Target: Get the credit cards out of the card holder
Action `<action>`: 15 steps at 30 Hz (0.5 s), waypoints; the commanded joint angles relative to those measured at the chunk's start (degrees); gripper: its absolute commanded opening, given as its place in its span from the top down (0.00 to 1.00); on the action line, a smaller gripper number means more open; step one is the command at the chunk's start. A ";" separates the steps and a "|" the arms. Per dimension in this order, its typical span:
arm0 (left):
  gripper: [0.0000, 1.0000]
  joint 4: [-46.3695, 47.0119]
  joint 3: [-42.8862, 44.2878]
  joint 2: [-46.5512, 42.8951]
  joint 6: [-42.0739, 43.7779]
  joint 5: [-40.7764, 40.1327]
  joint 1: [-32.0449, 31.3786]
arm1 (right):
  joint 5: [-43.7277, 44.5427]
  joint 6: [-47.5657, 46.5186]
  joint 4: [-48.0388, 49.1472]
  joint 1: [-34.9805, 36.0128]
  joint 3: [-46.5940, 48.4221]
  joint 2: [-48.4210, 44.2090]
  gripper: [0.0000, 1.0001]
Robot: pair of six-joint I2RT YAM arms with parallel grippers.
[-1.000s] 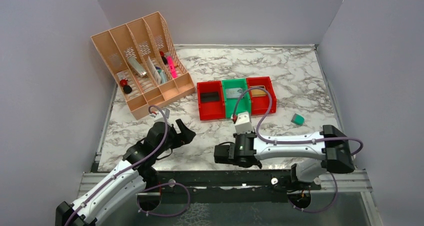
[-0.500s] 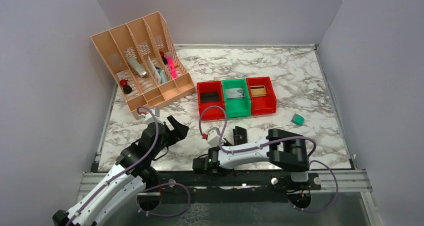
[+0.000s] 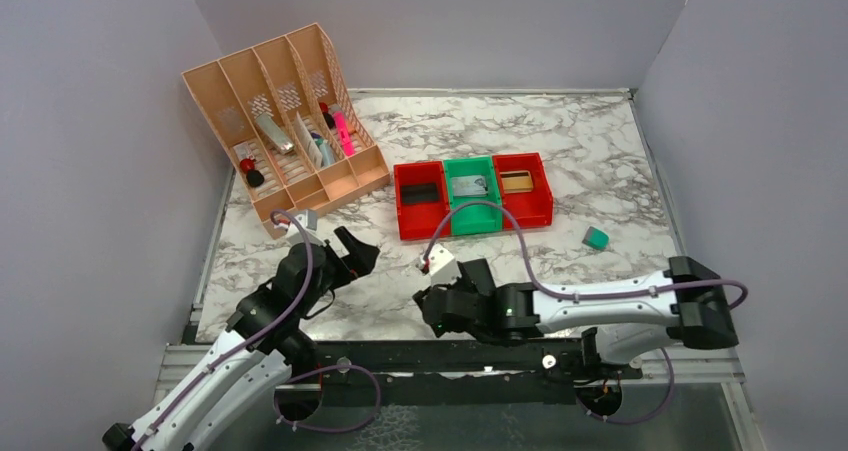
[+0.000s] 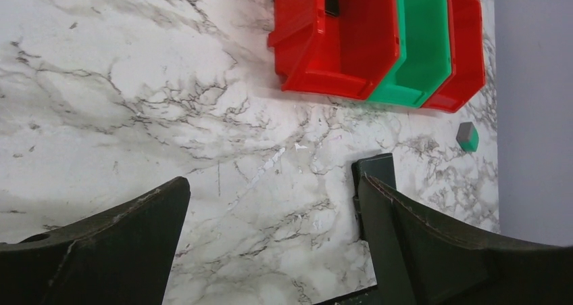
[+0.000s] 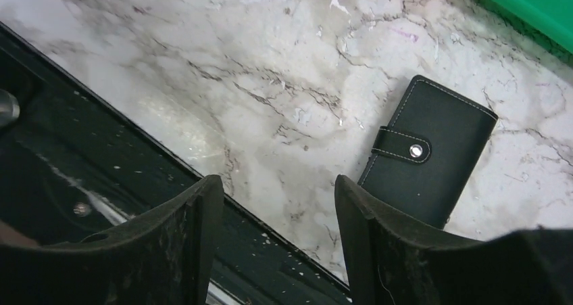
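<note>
The card holder is a black wallet lying flat on the marble, closed, with its tab snapped down. Its corner peeks out beside my left gripper's right finger, and from above it is mostly covered by the right arm. No credit cards show at the holder. My right gripper stands open and empty over the table's front edge, with the holder just right of its right finger. From above, that gripper is low at the front. My left gripper hangs wide open over bare marble, left of the holder.
Red, green and red bins stand in a row behind; flat dark, grey and tan pieces lie in them, cards or not I cannot tell. A small teal block sits at the right. A tan desk organizer stands back left. The black front rail lies under the right gripper.
The right arm swung left and then stretched out low along the front edge, and its gripper went from shut to open. The left gripper opened a little wider and barely moved.
</note>
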 commanded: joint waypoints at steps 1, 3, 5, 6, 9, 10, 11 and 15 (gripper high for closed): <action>0.01 8.83 0.27 2.71 5.33 7.80 -0.03 | -1.23 1.84 6.19 -3.29 -4.86 -7.81 0.33; 0.01 13.04 -0.95 4.92 5.55 10.74 -0.04 | -4.00 4.87 6.20 -8.80 -8.23 -11.59 0.33; 0.01 17.47 -2.04 7.79 5.36 14.40 -0.06 | -8.42 7.25 6.82 -14.97 -12.23 -15.39 0.33; 0.01 19.83 -2.39 9.35 5.05 15.81 -0.06 | -10.02 8.08 7.39 -17.76 -14.16 -16.99 0.32; 0.01 25.51 -2.30 14.80 5.07 19.63 -0.08 | -16.63 9.51 9.07 -25.61 -19.40 -21.43 0.32; 0.02 26.99 -1.90 16.83 5.54 20.66 -0.08 | -20.44 9.46 9.85 -28.89 -21.00 -22.57 0.32; 0.04 27.94 -1.21 18.89 6.07 21.41 -0.09 | -24.28 9.19 11.04 -32.16 -22.38 -23.39 0.32; 0.14 29.49 2.70 28.04 8.57 25.49 -0.20 | -35.69 8.27 15.98 -41.83 -27.18 -23.46 0.33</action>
